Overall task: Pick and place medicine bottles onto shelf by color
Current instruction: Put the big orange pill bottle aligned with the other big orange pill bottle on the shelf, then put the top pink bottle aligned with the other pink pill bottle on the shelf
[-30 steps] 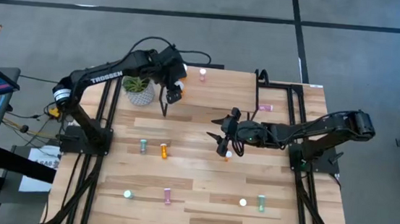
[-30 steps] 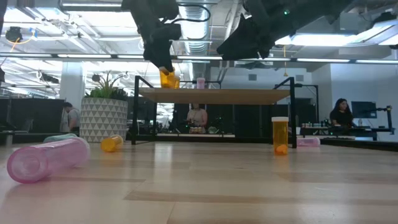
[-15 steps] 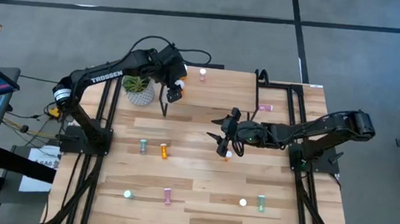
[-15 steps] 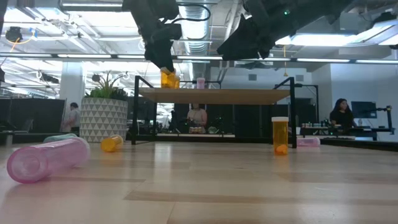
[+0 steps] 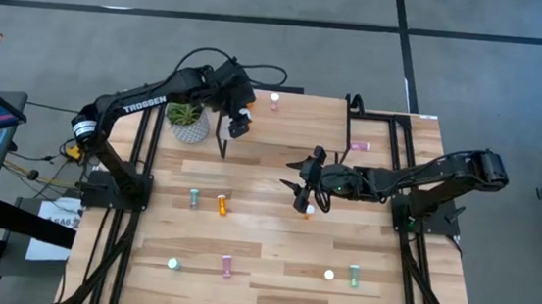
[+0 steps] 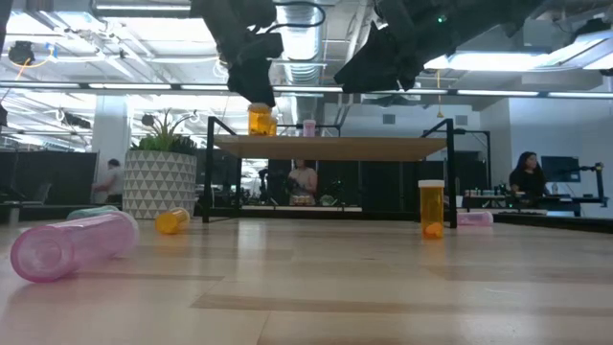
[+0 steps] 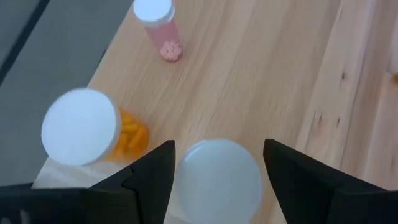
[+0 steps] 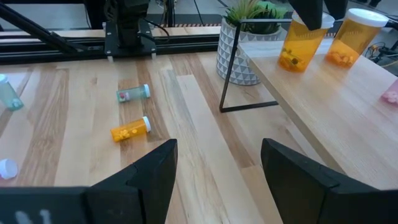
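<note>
The left tool (image 7: 214, 180) hangs over the near-left corner of the shelf (image 5: 302, 135), its two dark fingers (image 7: 149, 171) standing apart with an orange bottle's white cap (image 7: 216, 177) directly between them. That orange bottle (image 6: 261, 120) stands upright on the shelf top, its long axis running straight up toward the tool, and the fingers appear to clear its sides rather than clamp it, so I judge it just set down. A second orange bottle (image 7: 93, 130) stands upright just beside it at the shelf edge, and a small pink bottle (image 7: 158, 28) stands farther along the shelf.

The right tool (image 5: 299, 192) waits above the middle of the surface (image 5: 273, 241), fingers apart and holding nothing. A large orange bottle (image 6: 431, 209) stands upright on the surface almost directly beneath it, so the right arm is plainly the nearer one for that bottle.

Farther out, an orange bottle (image 5: 222, 204) and a teal bottle (image 5: 193, 198) lie on their sides in front of the left arm. A potted plant (image 5: 188, 122) sits beside the shelf.
</note>
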Tool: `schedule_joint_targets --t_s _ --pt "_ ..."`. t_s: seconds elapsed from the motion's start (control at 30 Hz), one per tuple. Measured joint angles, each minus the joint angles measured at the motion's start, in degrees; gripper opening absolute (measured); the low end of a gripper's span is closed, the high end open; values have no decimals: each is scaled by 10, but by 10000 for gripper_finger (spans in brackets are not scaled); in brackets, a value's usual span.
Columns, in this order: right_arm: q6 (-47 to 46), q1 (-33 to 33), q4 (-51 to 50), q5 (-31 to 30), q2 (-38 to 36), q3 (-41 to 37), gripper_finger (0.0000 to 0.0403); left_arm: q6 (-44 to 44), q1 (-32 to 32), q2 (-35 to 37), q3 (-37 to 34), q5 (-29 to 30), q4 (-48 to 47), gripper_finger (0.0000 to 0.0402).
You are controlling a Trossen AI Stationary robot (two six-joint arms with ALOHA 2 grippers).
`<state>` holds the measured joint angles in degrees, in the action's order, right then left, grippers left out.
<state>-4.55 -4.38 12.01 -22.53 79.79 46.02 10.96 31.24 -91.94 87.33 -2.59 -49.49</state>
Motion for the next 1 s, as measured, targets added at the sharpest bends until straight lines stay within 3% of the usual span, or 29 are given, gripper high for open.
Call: schedule_joint_targets --t_s 0.27,0.43,0.73,1.0 --pt "-1 0 0 0 0 0 256 0 0 1 3 4 4 231" --pt "0 0 -30 0 -27 0 256 1 -1 10 49 9 3 231" --pt "-6 1 -125 -6 -177 -43 255 25 -21 88 57 -18 34 231" --pt "-54 13 -150 -51 -345 -149 254 5 -63 201 -73 -65 164 217"
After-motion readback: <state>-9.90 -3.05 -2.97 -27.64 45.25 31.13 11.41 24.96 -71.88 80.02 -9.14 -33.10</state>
